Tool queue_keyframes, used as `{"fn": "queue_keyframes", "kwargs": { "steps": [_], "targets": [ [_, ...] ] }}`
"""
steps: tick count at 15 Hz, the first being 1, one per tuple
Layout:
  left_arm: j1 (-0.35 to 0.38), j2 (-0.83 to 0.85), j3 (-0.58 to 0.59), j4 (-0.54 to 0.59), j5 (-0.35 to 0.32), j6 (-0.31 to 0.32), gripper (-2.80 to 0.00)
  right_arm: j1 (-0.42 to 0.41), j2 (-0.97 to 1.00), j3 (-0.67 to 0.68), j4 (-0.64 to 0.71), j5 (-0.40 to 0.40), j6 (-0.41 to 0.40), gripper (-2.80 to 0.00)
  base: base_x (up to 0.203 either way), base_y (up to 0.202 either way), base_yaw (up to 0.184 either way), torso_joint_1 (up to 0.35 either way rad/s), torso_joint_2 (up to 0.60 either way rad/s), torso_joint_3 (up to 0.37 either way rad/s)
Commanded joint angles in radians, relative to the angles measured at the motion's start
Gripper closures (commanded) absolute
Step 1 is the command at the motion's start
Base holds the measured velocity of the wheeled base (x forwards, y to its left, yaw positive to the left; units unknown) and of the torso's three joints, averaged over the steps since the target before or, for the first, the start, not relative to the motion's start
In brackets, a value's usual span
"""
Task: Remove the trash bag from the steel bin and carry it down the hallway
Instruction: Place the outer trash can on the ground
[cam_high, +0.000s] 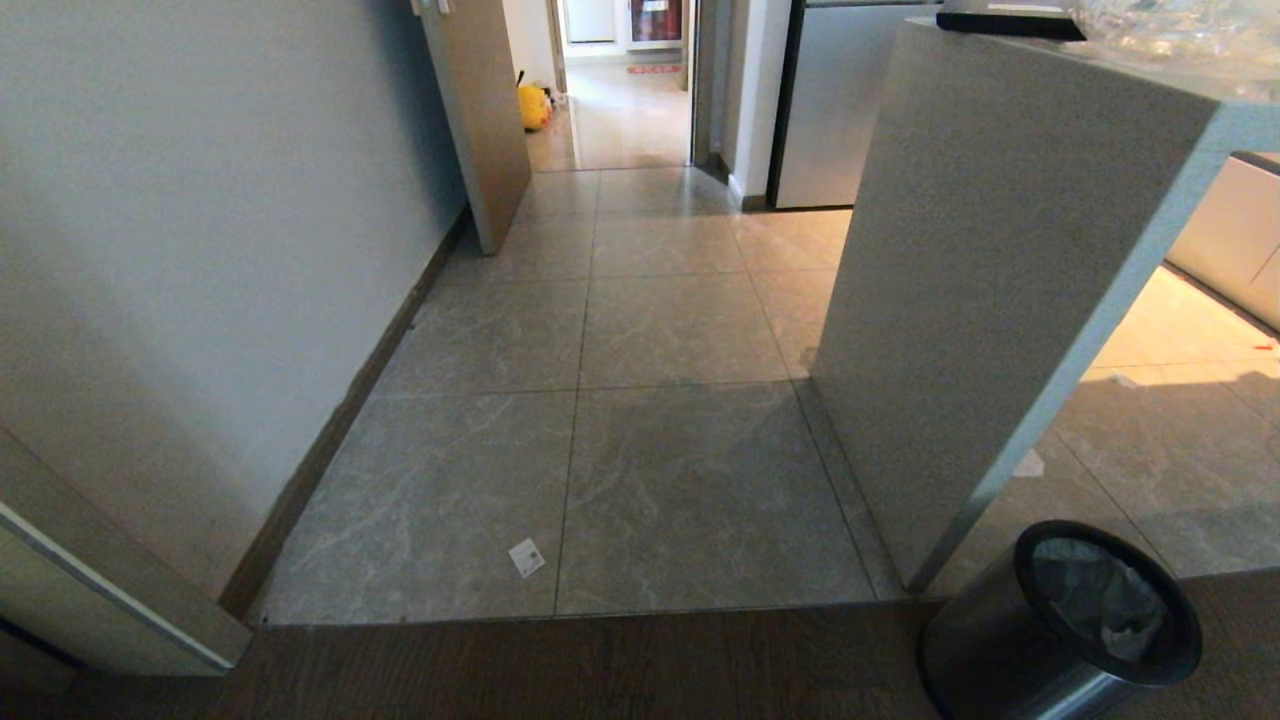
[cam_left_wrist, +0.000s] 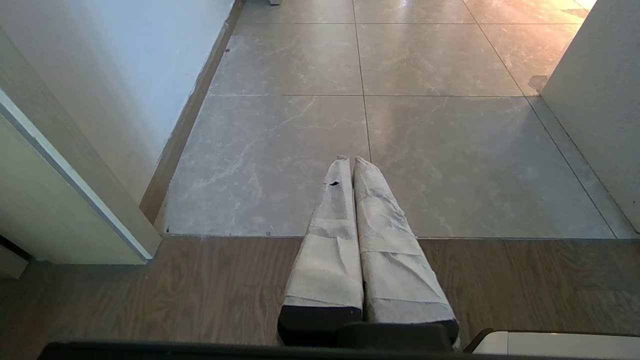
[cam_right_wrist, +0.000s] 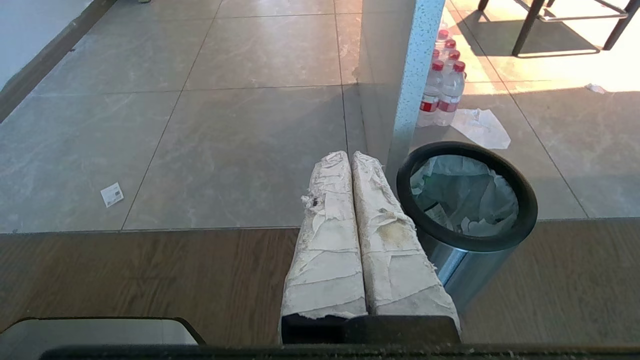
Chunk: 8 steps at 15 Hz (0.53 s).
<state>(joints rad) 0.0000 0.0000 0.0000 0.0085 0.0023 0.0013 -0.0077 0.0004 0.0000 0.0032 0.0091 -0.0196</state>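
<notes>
Head view: one steel bin stands on wood flooring, one trash bag lining it. Left wrist view: left gripper closed, empty. Right wrist view: right gripper closed beside the bin; several bottles behind.

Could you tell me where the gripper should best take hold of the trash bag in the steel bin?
Probably the crumpled plastic near the top of the trash bag, from straight above. The steel bin stands upright with its mouth open, and the bag sits wholly inside the black rim, so no side approach reaches it.
</notes>
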Motion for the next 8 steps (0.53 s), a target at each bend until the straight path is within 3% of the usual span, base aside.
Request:
{"fn": "queue_keyframes", "kwargs": {
  "steps": [1, 4, 8],
  "targets": [
    [0.0, 0.0, 0.0, 0.0, 0.001, 0.0, 0.0, 0.0, 0.0, 0.0, 0.001, 0.0, 0.0, 0.0, 0.0, 0.0, 0.0, 0.0, 0.0, 0.0],
    [0.0, 0.0, 0.0, -0.001, 0.001, 0.0, 0.0, 0.0, 0.0, 0.0, 0.001, -0.001, 0.001, 0.0, 0.0, 0.0, 0.0, 0.001, 0.0, -0.045],
    [0.0, 0.0, 0.0, -0.001, 0.001, -0.001, 0.0, 0.0, 0.0, 0.0, 0.001, -0.001, 0.001, 0.0, 0.0, 0.0, 0.0, 0.0, 0.01, -0.185]
  ]
}}
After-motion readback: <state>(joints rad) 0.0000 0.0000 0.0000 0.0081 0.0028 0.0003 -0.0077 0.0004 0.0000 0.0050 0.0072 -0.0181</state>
